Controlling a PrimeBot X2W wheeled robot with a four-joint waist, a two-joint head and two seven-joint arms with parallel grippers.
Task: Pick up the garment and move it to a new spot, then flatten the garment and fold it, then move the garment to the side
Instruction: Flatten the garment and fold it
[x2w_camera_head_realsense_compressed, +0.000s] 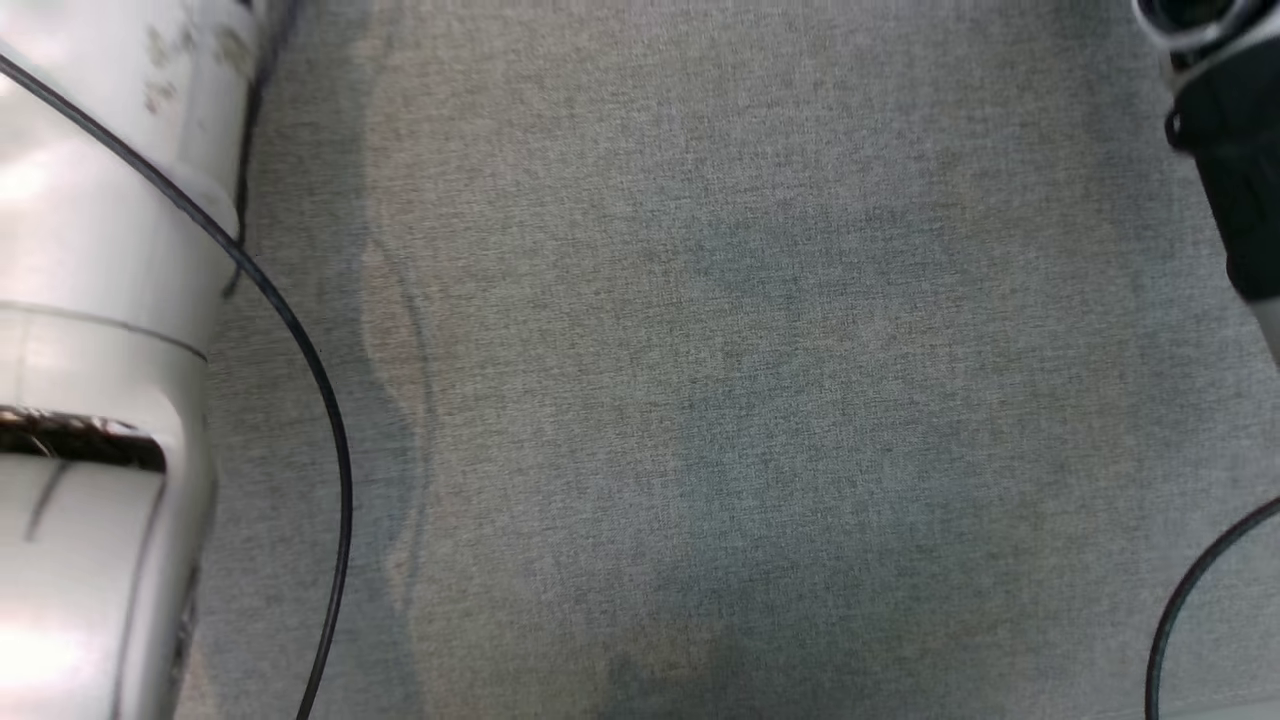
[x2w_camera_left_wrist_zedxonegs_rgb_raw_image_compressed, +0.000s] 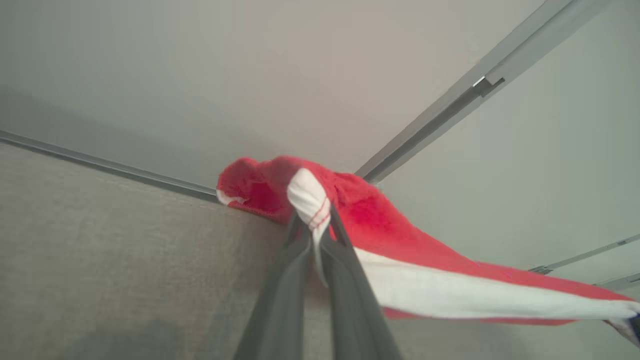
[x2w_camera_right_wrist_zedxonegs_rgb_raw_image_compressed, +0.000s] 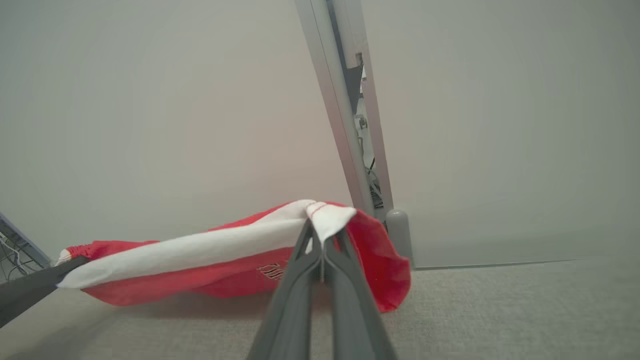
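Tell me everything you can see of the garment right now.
The garment is soft red cloth with a broad white band, red stitching at the band's corner and a small pale print on the red. It hangs stretched between the right gripper and left gripper, each shut on the white edge. Its red part sags toward the grey surface; contact is unclear.

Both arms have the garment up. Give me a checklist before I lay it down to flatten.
1. Left gripper shut on the white band of the garment: ok.
2. Right gripper shut on the same band: ok.
3. Band pulled fairly straight between the two grips: ok.
4. Garment hanging free of the grey surface: cannot tell; its lower edge looks very close.
5. Black cable by the left forearm away from the cloth: cannot tell.
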